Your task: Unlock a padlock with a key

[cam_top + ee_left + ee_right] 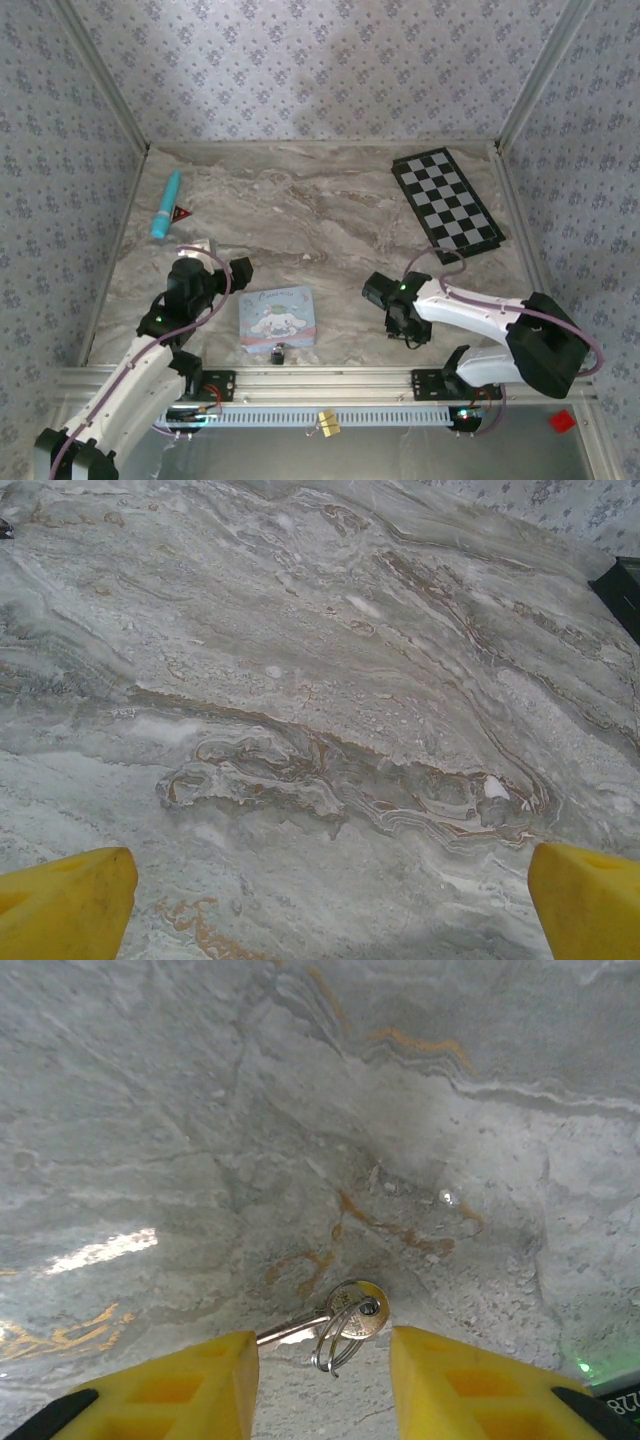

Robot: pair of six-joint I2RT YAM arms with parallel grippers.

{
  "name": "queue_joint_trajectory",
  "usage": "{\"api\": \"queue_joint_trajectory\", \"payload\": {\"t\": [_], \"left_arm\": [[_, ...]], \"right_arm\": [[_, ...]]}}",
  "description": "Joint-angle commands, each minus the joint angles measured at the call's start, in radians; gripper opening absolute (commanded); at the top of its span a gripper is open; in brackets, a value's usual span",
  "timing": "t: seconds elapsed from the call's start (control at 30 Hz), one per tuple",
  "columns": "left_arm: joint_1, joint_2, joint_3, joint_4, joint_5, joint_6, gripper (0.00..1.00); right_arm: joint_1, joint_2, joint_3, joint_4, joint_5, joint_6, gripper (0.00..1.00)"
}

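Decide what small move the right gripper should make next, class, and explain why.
Probably close the right gripper on the key. The key lies flat on the marble table between the yellow fingers, which stand apart on either side without clamping it. It must be held before it can go to the padlock by the cartoon tin.

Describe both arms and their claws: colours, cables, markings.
The left arm and right arm have white links, black joint housings and looping purple cables. The left claw and right claw have blocky yellow fingers; a green light glows on the right arm.
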Motion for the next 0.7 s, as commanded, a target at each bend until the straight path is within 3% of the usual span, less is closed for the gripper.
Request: {"api": "queue_joint_trajectory", "payload": {"t": [0.0,0.67], "left_arm": [[-0.004,-0.01,-0.001,0.014,-0.01,-0.01,1.0],[-0.004,-0.001,-0.004,0.024,-0.008,-0.008,1.0]], "right_arm": [[0.004,0.011,-0.019,0.004,-0.001,0.035,0.37],[0.002,0.0,-0.034,-0.013,0.034,0.048,0.15]]}}
